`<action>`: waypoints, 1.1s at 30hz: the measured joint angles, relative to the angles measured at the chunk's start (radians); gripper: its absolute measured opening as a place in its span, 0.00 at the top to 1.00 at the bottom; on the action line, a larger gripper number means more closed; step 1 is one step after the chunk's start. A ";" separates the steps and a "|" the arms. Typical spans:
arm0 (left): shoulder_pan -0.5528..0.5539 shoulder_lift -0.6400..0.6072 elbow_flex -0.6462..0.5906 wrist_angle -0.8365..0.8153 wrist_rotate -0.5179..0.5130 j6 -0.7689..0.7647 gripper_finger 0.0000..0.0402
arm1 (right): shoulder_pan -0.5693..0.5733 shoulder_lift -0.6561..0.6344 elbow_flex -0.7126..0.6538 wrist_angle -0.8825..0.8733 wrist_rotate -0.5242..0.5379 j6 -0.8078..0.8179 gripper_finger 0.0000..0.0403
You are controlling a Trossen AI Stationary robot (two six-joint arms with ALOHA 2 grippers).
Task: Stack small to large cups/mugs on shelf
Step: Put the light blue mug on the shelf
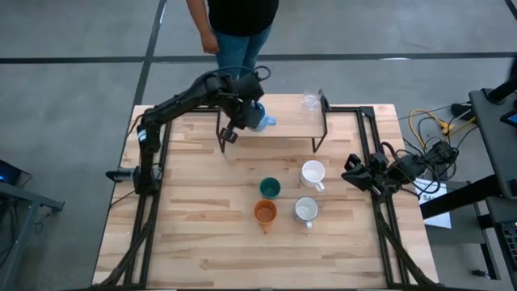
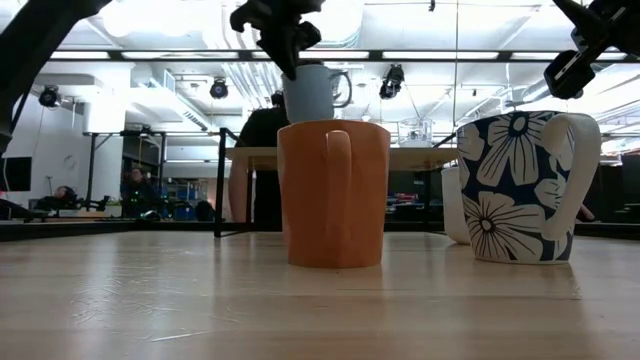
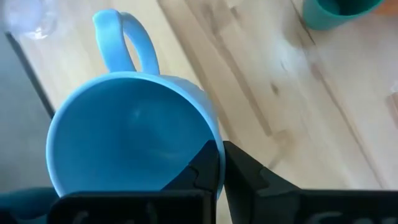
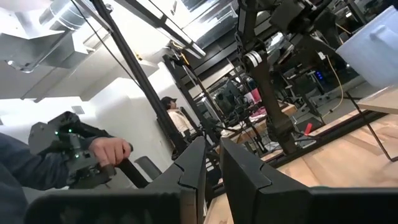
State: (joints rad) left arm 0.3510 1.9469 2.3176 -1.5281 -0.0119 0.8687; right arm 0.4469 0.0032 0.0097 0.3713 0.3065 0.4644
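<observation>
My left gripper (image 1: 252, 113) is over the left part of the light-wood shelf (image 1: 291, 121) at the table's far side, shut on the light blue mug (image 1: 261, 120). The mug's bottom is hidden behind the orange mug in the low view. The clear glass (image 1: 311, 101) stands on the shelf's right part. On the table stand the white mug (image 1: 313, 174), the dark green cup (image 1: 269, 188), the orange mug (image 1: 266, 212) and the grey-white mug (image 1: 306, 210), which shows a blue flower pattern in the low view (image 2: 520, 185). My right gripper (image 1: 353, 172) waits shut at the table's right edge. My left gripper holds the light blue mug by its rim wall (image 3: 217, 155), about a quarter turn from the handle (image 3: 127, 43). One finger (image 3: 202, 171) is inside the mug and one (image 3: 249, 177) outside. The fingers come from above, pointing down. The mug is upright (image 2: 310, 92), mouth up; whether it touches the shelf is hidden.
A person (image 1: 234, 24) stands just beyond the table's far edge, behind the shelf. A hand on a controller (image 4: 109, 149) shows in the right wrist view. Cables (image 1: 428, 133) lie off the table's right side. The shelf's black legs (image 1: 222, 139) stand on the table.
</observation>
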 joint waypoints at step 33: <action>0.257 -0.018 -0.013 -0.042 0.045 -0.278 1.00 | 0.000 0.000 0.000 -0.031 0.008 0.008 0.89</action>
State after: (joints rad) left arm 0.6083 1.9289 2.3043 -1.5703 0.0330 0.5903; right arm 0.4465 0.0032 0.0093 0.3400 0.3149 0.4720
